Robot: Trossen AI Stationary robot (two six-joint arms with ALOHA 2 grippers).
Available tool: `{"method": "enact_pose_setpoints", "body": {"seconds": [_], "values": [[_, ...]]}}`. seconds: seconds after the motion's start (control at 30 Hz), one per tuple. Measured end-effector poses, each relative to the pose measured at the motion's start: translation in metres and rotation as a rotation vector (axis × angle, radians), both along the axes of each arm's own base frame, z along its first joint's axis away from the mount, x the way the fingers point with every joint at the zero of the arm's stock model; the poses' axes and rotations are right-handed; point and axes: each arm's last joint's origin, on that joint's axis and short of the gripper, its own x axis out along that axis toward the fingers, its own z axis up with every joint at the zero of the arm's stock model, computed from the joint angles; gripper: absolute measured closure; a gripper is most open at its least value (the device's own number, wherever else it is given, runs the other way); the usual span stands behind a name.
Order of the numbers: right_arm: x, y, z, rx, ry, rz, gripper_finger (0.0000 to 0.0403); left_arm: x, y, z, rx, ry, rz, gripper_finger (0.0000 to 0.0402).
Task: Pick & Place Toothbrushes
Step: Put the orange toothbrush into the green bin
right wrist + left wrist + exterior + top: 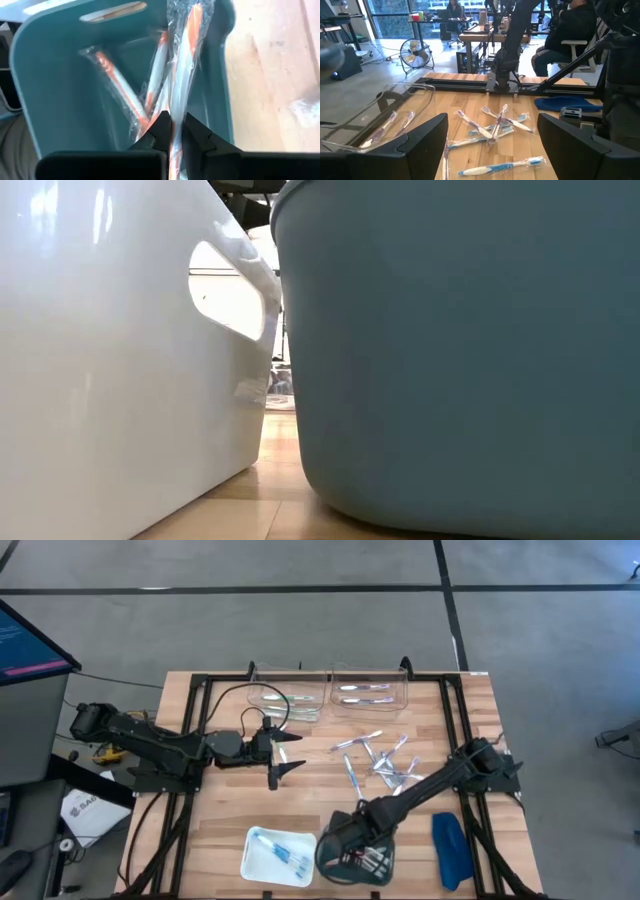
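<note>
Several wrapped toothbrushes (380, 760) lie in a loose pile on the wooden table, and they also show in the left wrist view (492, 127). My right gripper (172, 131) reaches down into a teal bin (355, 852) near the front edge, shut on an orange-and-white wrapped toothbrush (185, 55). More orange toothbrushes (117, 87) lie on the bin's floor. My left gripper (290, 755) hovers open above the table left of the pile, with nothing between its fingers (422, 145). My right gripper pinches the wrapped toothbrush between its two fingertips (162, 127), on its handle (175, 117). The fingers come from above, pointing steeply down into the teal bin. The toothbrush runs on past the fingertips over the bin's floor; whether it touches the brushes below, I cannot tell.
A white bin (280, 855) with blue toothbrushes stands left of the teal one; both bins' walls (120, 360) (460, 350) fill the low view. Two clear trays (285, 695) (370, 690) holding a few brushes sit at the far edge. A dark-blue oblong object (450, 850) lies front right.
</note>
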Motion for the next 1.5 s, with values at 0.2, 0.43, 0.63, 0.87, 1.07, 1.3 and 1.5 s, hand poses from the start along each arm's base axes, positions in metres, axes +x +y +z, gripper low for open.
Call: {"method": "enact_pose_setpoints", "body": {"seconds": [0.2, 0.43, 0.63, 0.87, 1.07, 1.3, 1.5], "values": [[0.002, -0.007, -0.002, 0.014, 0.02, -0.012, 0.0384, 0.0, 0.0, 0.0, 0.0, 0.0, 0.0, 0.0101], [0.003, -0.009, -0.002, 0.01, 0.019, 0.004, 0.0379, 0.0, 0.0, 0.0, 0.0, -0.001, 0.0, 0.0101], [0.003, -0.009, -0.002, 0.012, 0.016, 0.007, 0.0378, 0.0, 0.0, 0.0, 0.0, -0.001, 0.0, 0.0101], [0.005, -0.008, -0.001, 0.023, -0.004, 0.006, 0.0377, 0.0, 0.0, 0.0, 0.0, -0.001, 0.0, 0.0101], [0.007, -0.006, -0.001, 0.023, -0.037, -0.014, 0.0378, 0.0, 0.0, 0.0, 0.0, 0.0, -0.001, 0.0101], [0.005, -0.002, -0.001, 0.018, -0.035, -0.061, 0.0377, 0.0, 0.0, 0.0, 0.0, 0.0, -0.001, 0.0101], [0.001, 0.005, -0.001, 0.009, -0.036, -0.078, 0.0379, 0.0, 0.0, 0.0, 0.0, -0.001, -0.001, 0.0101]]}}
